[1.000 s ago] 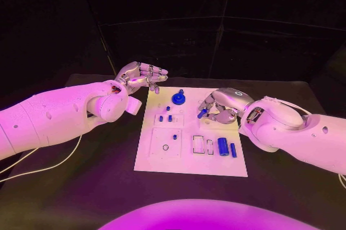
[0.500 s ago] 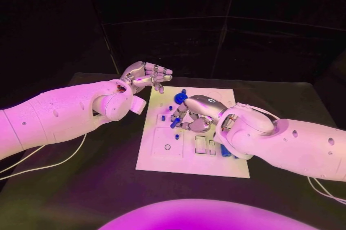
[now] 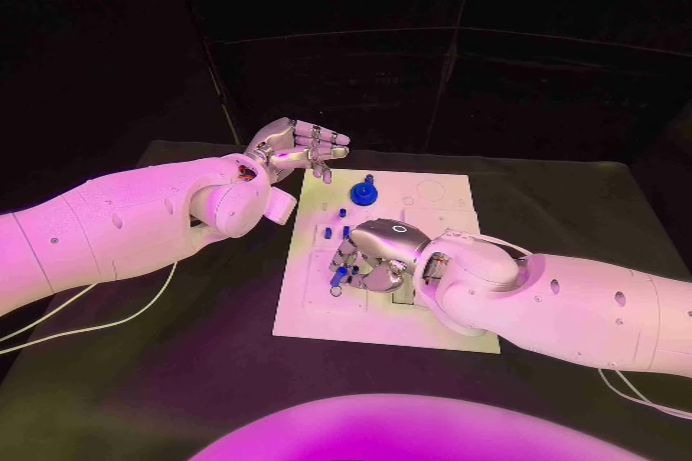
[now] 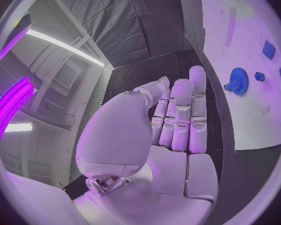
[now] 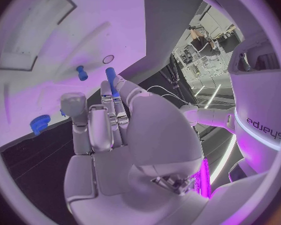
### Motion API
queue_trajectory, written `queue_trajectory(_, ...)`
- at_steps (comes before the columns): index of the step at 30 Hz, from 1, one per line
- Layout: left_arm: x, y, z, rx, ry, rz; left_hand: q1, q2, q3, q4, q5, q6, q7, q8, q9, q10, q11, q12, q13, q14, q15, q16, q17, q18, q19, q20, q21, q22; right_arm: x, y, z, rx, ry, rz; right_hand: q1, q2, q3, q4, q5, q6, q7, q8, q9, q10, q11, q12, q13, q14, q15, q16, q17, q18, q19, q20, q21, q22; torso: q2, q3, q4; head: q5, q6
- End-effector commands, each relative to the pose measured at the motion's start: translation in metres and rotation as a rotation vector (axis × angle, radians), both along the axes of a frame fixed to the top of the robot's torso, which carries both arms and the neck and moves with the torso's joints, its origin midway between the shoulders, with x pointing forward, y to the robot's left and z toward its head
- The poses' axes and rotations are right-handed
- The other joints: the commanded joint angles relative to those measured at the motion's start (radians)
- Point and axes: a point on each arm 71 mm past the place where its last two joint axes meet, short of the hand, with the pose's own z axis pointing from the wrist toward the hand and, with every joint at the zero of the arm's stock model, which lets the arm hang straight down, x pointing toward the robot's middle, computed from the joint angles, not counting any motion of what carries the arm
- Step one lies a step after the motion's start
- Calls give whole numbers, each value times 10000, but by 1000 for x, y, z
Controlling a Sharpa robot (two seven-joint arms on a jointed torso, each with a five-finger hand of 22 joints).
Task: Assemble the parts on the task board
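The white task board (image 3: 437, 197) lies in the middle of the black table. A blue gear (image 3: 366, 192) stands on its far part, with small blue parts (image 3: 342, 231) just nearer. My right hand (image 3: 372, 255) hovers low over the board's left middle and pinches a short blue peg (image 3: 338, 275), whose tip points down at the board. In the right wrist view the blue peg (image 5: 110, 78) sticks out between the fingertips, close to a round hole (image 5: 108, 59) and a standing blue pin (image 5: 82, 73). My left hand (image 3: 296, 145) hangs above the board's far left corner, holding nothing.
The board has rectangular recesses (image 3: 400, 283) partly under my right hand. In the left wrist view the gear (image 4: 238, 81) and small blue parts (image 4: 268, 49) lie on the board beyond my left hand (image 4: 172, 135). Bare black table (image 3: 216, 331) lies around the board.
My right hand has carried the blue peg from the board's right side across to its left middle. The left hand has barely moved.
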Motion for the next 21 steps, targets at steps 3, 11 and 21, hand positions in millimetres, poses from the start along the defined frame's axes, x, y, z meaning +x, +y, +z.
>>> queue_trajectory(3,0,-2,1,-85,-24,-105,-27,84,-46,-44,21,-32,64,64,-17,-70,3,74,-16,-87,-5,1,-24,125,-80,-23,-61,-10,-2,3,-5,-567,-67,353,-22,-74,84,8,18,84,4,25,6,54,27,-42,5,341,-56,6,-14,-91,-35,6,-28,-21,-9,1,6,30,-33)
queue_trajectory(11,0,-2,1,-91,-18,-128,-27,84,-46,-44,21,-32,64,64,-17,-70,3,74,-16,-87,-5,1,-24,125,-80,-23,-61,-10,-3,6,-8,-729,-39,442,-22,-74,84,8,18,84,4,25,6,54,27,-42,5,341,-56,6,-14,-91,-35,6,-28,-21,-10,-1,9,48,-57)
queue_trajectory(21,0,-3,1,-88,-10,-131,-27,84,-46,-44,21,-32,64,64,-17,-70,3,74,-16,-87,-5,1,-24,125,-80,-23,-61,-10,-2,6,-11,-920,49,441,-30,-65,93,13,16,93,1,26,6,62,26,-50,5,341,-55,10,-9,-93,-32,8,-22,-10,-6,-3,9,72,-66)
